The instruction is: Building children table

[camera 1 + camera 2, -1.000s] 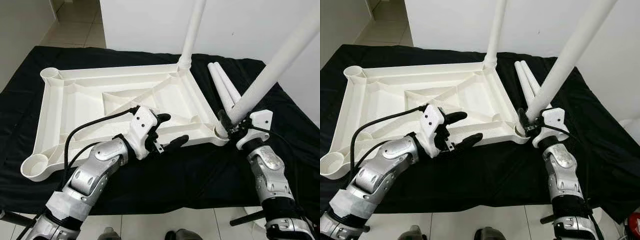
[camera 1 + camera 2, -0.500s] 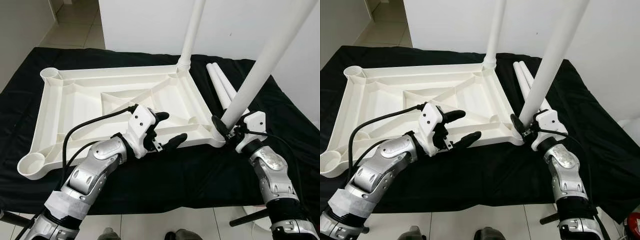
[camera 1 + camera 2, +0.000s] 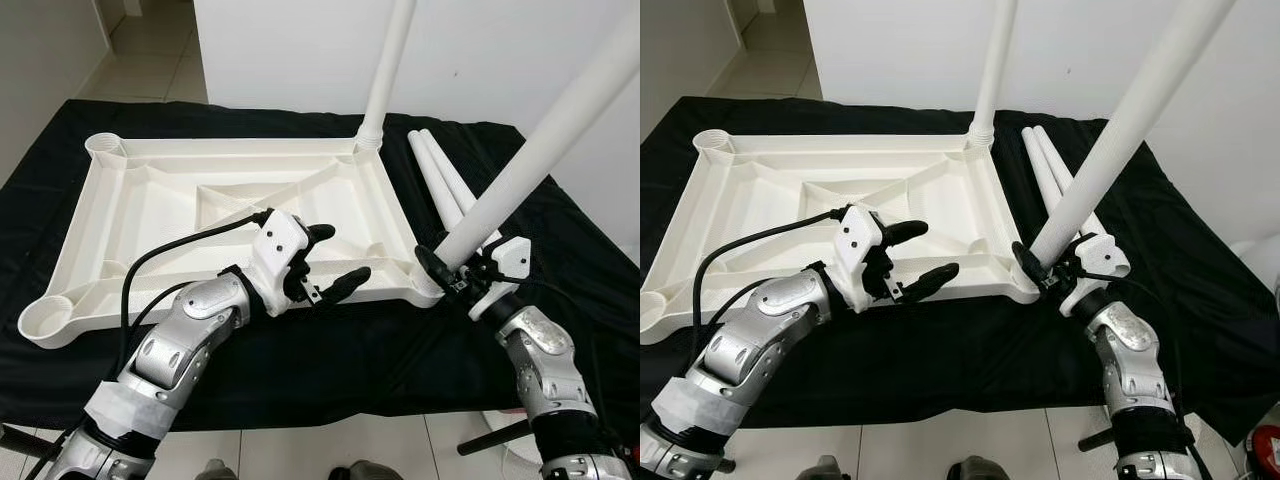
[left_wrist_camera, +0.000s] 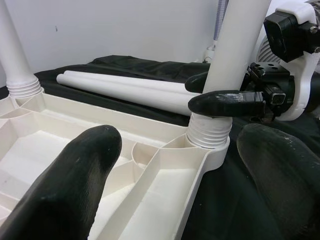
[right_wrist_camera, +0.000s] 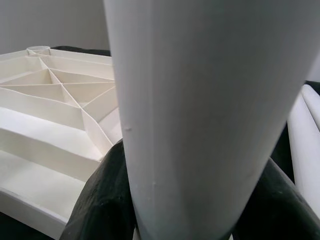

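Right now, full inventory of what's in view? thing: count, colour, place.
Tabletop: 1, white, upside down on the cloth, ribbed underside up.
Fitted leg: 1, white, upright in the far right corner socket.
Held leg: 1, white, tilted, lower end at the near right corner socket.
Spare legs: 2, white, lying side by side on the cloth right of the tabletop.
Empty sockets: 2, white, the two left corners.
Cloth: 1, black, under everything.
Floor: pale tiles, far left.
Left gripper: open, over the tabletop's near edge.
Right gripper: shut around the held leg near its base.
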You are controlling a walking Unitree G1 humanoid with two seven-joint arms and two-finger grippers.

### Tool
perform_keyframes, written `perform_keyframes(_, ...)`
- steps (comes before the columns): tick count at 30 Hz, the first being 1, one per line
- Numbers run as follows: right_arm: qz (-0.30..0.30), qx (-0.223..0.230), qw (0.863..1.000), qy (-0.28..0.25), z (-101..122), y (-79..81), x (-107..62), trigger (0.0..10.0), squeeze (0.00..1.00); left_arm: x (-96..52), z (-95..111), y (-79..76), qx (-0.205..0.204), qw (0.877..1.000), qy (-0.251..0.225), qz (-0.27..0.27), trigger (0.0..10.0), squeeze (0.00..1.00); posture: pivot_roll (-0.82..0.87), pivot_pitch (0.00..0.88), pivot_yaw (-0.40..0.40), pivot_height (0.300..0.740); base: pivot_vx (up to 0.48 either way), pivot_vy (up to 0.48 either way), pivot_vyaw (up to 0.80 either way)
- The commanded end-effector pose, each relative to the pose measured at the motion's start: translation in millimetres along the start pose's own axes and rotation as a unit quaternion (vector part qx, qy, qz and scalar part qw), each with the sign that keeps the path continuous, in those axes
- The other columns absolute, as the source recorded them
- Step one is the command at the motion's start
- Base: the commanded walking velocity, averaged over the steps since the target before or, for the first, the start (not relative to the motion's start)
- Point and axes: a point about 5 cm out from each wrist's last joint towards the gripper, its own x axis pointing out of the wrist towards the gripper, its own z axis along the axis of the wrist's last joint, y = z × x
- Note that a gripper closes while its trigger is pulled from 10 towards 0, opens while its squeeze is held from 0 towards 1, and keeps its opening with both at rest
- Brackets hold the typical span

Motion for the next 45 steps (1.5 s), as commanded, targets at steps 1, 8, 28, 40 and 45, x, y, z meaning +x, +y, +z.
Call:
perform_keyframes(1,0.016,0.075,0.994,0.081,-35.6,18.9,-2.4,10.0,0.0,-1.0,3.1,-4.2,0.005,0.999,-0.002,-0.046,10.0,0.0,0.08,0.0,-0.035,0.74,0.0,0.0,0.0)
perform_keyframes(8,-0.034,0.11,0.988,0.106,-39.2,17.5,11.8,10.0,0.0,-2.2,3.4,-3.6,0.004,0.999,-0.001,-0.046,10.0,0.0,0.08,0.0,-0.034,0.74,0.0,0.0,0.0)
perform_keyframes(28,-0.052,0.039,0.989,0.13,-25.1,22.2,31.1,10.0,0.0,-4.5,3.8,-3.9,0.003,0.999,-0.001,-0.038,10.0,0.0,0.08,0.021,-0.04,0.74,0.0,0.0,0.0)
perform_keyframes(40,0.031,-0.072,0.982,0.169,-20.4,19.2,27.8,10.0,0.0,-3.9,4.5,-1.9,0.002,0.999,-0.003,-0.036,10.0,0.0,0.07,0.03,-0.034,0.74,0.0,0.0,0.0)
perform_keyframes(45,0.036,-0.068,0.984,0.158,-29.4,27.7,18.5,10.0,0.0,-4.9,5.0,-0.7,0.003,0.999,-0.002,-0.033,10.0,0.0,0.08,0.034,-0.039,0.74,0.0,0.0,0.0)
